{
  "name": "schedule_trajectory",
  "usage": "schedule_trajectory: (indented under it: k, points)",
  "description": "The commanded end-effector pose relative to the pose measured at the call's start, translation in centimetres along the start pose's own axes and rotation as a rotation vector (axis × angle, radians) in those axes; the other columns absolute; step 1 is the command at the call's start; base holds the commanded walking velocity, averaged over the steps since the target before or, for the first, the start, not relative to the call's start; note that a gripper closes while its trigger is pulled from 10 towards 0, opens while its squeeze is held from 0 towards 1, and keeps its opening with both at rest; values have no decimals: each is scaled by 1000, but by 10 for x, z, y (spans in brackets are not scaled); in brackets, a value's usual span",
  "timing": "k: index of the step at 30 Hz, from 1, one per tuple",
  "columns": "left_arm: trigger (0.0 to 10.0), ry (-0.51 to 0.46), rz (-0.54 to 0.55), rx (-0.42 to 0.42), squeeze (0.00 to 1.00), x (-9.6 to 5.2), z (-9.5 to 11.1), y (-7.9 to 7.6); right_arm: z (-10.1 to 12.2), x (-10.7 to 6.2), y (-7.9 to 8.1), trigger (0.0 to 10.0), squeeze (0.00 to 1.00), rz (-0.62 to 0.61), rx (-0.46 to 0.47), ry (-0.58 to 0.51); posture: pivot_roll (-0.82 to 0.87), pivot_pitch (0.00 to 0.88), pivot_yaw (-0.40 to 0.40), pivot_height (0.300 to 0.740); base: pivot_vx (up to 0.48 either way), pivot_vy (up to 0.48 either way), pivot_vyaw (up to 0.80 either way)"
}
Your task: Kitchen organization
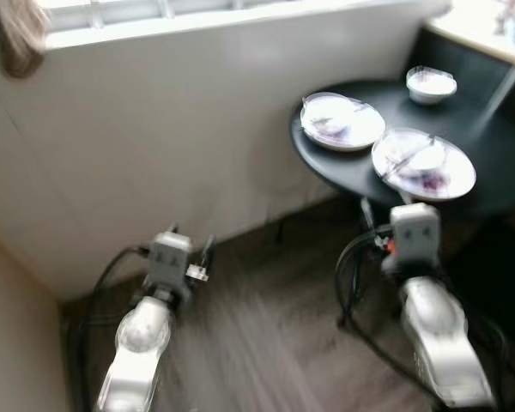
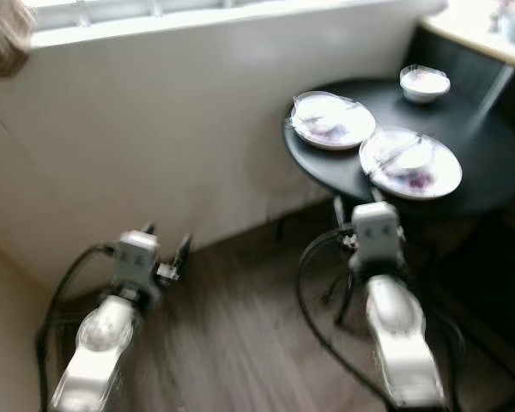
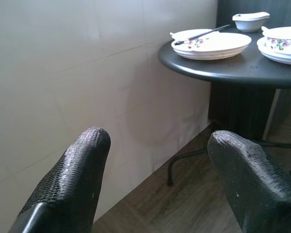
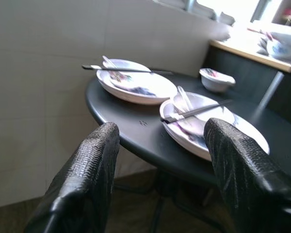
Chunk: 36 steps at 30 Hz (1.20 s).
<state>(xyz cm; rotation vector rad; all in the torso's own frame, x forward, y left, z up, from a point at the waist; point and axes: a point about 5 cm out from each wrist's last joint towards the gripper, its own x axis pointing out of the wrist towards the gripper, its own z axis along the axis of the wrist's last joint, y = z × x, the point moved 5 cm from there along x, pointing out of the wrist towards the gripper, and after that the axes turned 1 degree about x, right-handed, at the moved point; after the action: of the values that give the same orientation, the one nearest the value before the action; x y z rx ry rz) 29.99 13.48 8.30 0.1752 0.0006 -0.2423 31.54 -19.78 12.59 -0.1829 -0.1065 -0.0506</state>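
On the round black table [image 4: 136, 127], two plates [image 4: 138, 87] [image 4: 213, 127] are carrying chopsticks [image 4: 196, 110]; a small bowl [image 4: 216, 79] is sitting behind. Left gripper [image 3: 157, 182] and right gripper [image 4: 160, 167] fingers are spread, empty.

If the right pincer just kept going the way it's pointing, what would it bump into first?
Probably the nearer plate with chopsticks at the black round table's edge; the open right pincer aims there, though depth is unclear.

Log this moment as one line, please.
approach | round black table: two plates, small bowl | left gripper open | right gripper open, facing plates
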Motion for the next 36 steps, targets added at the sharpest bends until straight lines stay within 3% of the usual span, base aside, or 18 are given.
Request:
schedule_trajectory:
  k: [1,7,26,36]
  points:
    - [10000,-2,28,6,0,-3,1,9,6,4,3,10000,0,4,24,-15,-64,26,-50,740,0,0,0]
    - [10000,-8,29,0,0,-2,3,9,8,4,5,10000,0,14,13,-21,-65,27,-49,740,44,0,0]
    - [10000,-16,20,-9,0,-3,5,8,8,4,8,10000,0,33,-1,-23,-65,31,-50,740,372,0,0]
    - [10000,-28,17,-18,0,-2,7,7,8,4,8,10000,0,35,0,-23,-64,32,-51,740,0,0,0]
